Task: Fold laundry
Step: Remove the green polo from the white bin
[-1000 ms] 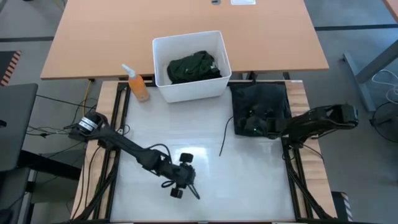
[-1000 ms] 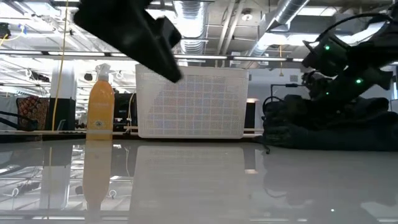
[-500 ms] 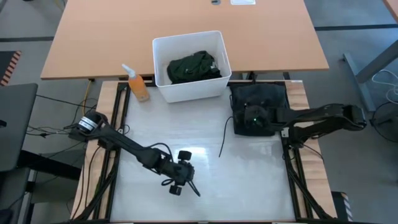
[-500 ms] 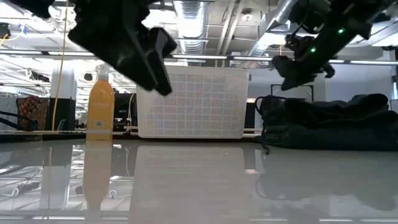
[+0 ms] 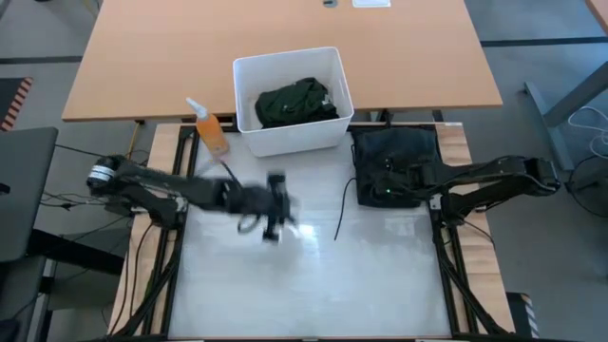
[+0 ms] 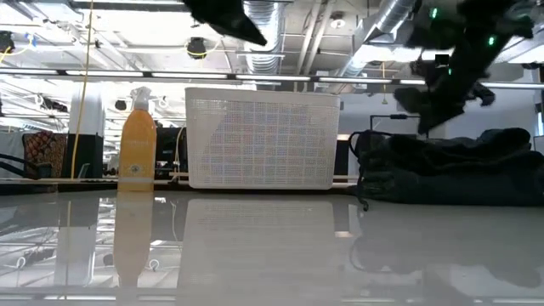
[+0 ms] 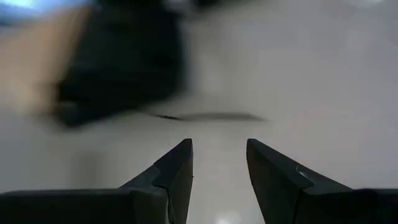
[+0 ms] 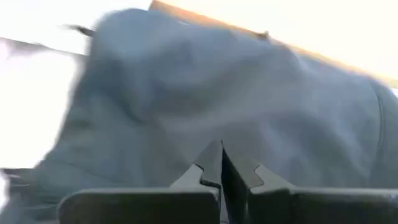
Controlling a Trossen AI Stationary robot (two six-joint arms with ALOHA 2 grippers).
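My right gripper [image 5: 388, 180] hangs above the near-left part of the folded black garment pile [image 5: 399, 157], fingers pressed together, holding nothing. My left gripper [image 5: 275, 211] is over bare white table [image 5: 313, 285], fingers apart and empty; the pile lies well off to its right. A dark green shirt [image 5: 294, 101] sits in the white bin [image 5: 245, 90], beyond both grippers. An orange spray bottle [image 5: 209, 128] stands just left of the bin.

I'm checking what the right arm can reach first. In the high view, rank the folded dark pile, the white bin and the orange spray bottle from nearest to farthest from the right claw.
1. Folded dark pile: directly under the right claw, table's right side.
2. White bin: rear centre.
3. Orange spray bottle: rear left, beyond the bin.
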